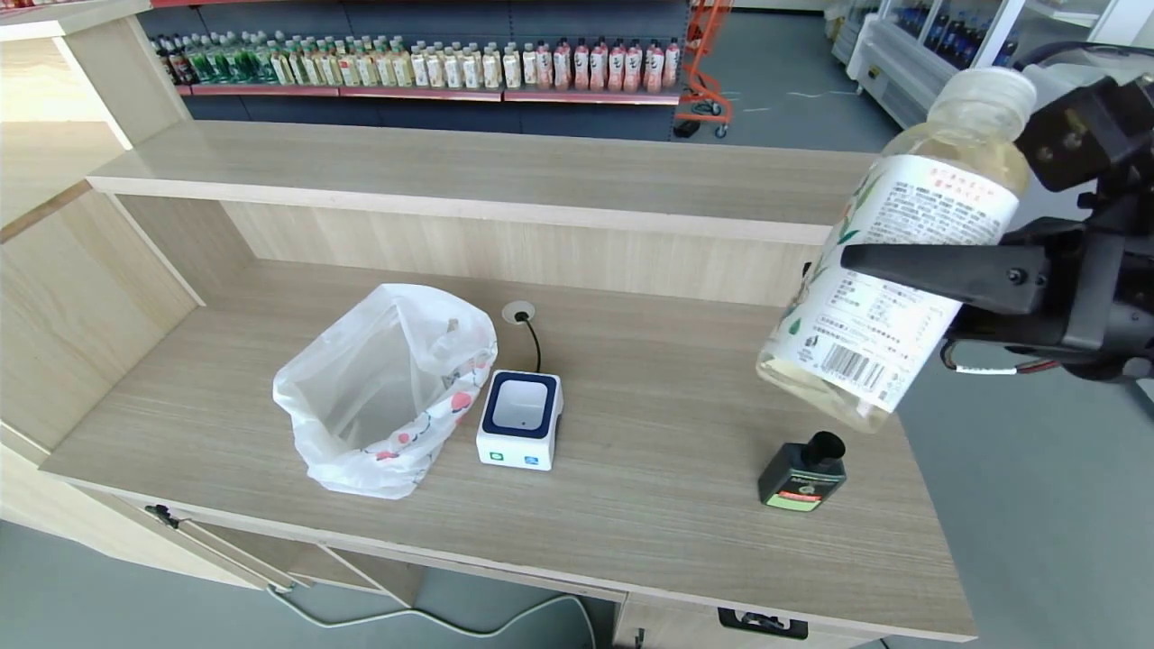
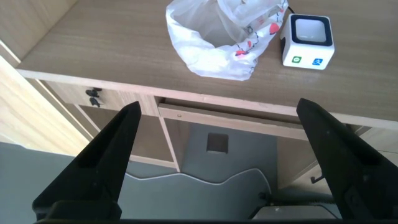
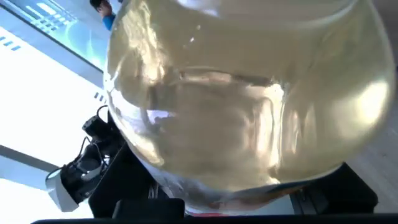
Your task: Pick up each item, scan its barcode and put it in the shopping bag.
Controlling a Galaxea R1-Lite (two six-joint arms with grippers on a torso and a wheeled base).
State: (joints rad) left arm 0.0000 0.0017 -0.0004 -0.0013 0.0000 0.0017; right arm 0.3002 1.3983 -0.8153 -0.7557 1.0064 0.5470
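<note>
The step in hand is the scan. The right claw pinches the bottle round its middle. It holds the bottle in the air, high up and well to the right of the scanner.

I think the next move is to bring the bottle over the scanner and turn it, so the barcode looks down at the scanner's window. Then it can go in the bag, open just left of the scanner.

The bottle is clear, with a pale yellow drink and a white label with green leaves. It tilts, cap up and away from the scanner.

A small black bottle stands on the surface, well right of the scanner. The left claw is spread wide and empty, nearer the robot than the scanner.
</note>
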